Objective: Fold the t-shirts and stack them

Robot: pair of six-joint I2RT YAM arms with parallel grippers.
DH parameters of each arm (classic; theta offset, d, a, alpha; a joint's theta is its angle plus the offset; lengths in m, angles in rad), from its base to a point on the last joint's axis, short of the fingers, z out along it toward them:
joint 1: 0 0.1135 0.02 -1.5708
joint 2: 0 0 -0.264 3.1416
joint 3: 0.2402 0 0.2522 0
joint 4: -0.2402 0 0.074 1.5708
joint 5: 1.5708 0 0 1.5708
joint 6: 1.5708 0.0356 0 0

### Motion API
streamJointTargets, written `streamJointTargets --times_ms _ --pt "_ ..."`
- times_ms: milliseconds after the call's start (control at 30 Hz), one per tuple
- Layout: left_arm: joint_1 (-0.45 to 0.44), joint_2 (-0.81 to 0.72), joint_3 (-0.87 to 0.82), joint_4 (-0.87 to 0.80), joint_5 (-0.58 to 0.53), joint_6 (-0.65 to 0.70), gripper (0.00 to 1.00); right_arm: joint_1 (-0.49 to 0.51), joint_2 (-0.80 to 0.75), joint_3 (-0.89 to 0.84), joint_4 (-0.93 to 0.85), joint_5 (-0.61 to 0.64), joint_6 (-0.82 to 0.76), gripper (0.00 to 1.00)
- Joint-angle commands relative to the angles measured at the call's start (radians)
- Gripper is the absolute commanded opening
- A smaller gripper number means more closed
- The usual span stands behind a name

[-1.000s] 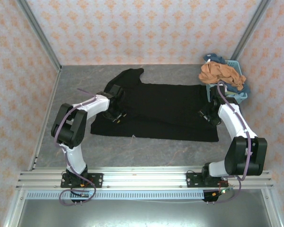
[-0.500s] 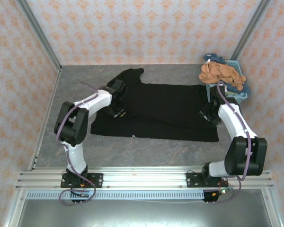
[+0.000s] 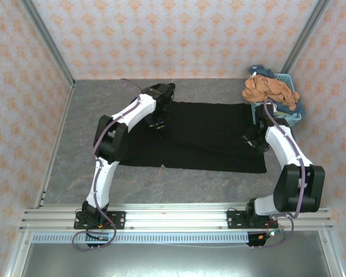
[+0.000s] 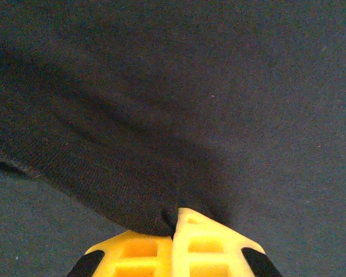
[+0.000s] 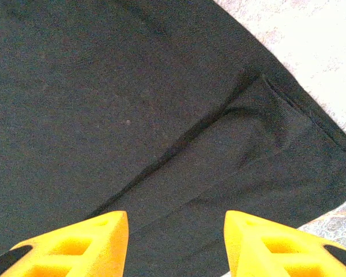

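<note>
A large black t-shirt (image 3: 207, 135) lies spread flat across the middle of the table. My left gripper (image 3: 160, 120) reaches over its back left part. In the left wrist view that left gripper (image 4: 176, 218) is shut, pinching a fold of the black t-shirt (image 4: 121, 184) between its yellow fingertips. My right gripper (image 3: 252, 142) hovers at the shirt's right edge. Its yellow fingers (image 5: 98, 239) stand open over flat black cloth (image 5: 161, 115), holding nothing. A rust-orange t-shirt (image 3: 267, 88) and a blue t-shirt (image 3: 294, 107) are heaped at the back right.
A pale blue lattice basket (image 3: 288, 119) stands at the back right under the heaped tees, close behind my right arm. Patterned walls enclose the grey table (image 3: 92, 109) on three sides. Bare tabletop runs along the left and the front.
My left gripper has shut on the shirt's left sleeve area and swung up and right. The right gripper has barely moved.
</note>
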Motion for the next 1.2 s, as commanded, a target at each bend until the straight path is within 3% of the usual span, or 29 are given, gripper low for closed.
streamJointTargets --times_ms 0,733,1167 --pt "-0.022 0.031 0.077 -0.129 -0.079 0.104 0.0 0.0 0.013 0.028 -0.025 -0.001 0.007 0.48" --pt "-0.083 0.121 0.28 -0.14 -0.163 0.276 0.0 0.0 0.013 0.007 -0.018 -0.015 0.01 0.47" --pt "-0.111 0.122 0.285 -0.078 -0.246 0.377 0.0 0.0 0.028 -0.009 -0.021 -0.05 0.032 0.47"
